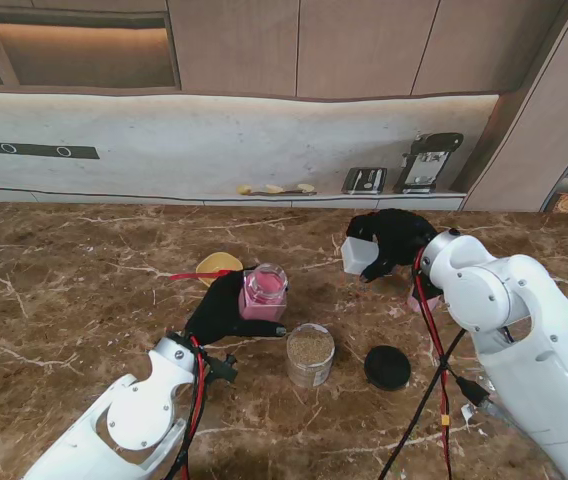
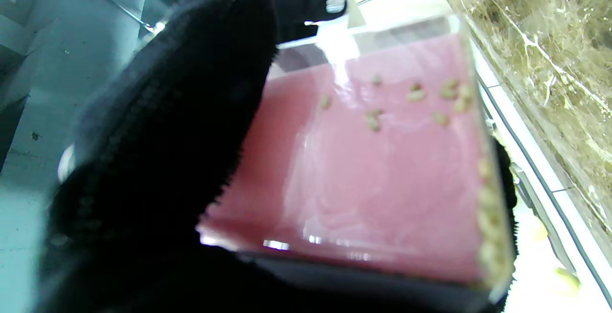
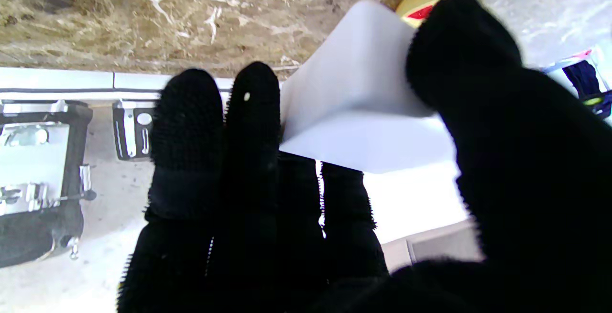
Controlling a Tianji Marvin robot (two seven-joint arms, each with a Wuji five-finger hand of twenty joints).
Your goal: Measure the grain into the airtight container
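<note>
- Presently, a pink jar (image 1: 263, 293) is gripped by the left hand (image 1: 222, 312), whose fingers are wrapped round its side; a few pale grains cling inside its wall in the left wrist view (image 2: 382, 169).
- A white cup (image 1: 358, 255) is held in the right hand (image 1: 396, 240), thumb on one face and fingers on the other (seen plainly in the right wrist view (image 3: 363, 107)); it hangs clear of the table (image 1: 84, 290), well to the right of the jar.
- A round grain tub (image 1: 310, 354) stands open just nearer to me than the jar, with a black lid (image 1: 387, 367) lying beside it on its right.
- The step in hand is judged to be bringing cup and jar together for a pour. The jar should be kept upright and steady, its mouth unobstructed by the fingers, and the cup's rim brought right over that mouth before it is tipped slowly.
- Spilling onto the marble is the likely fault if the cup is tilted too early.
- A yellow bowl (image 1: 218, 264) lies beyond the left hand.
- No brand, label or legible writing is made out on any item.
</note>
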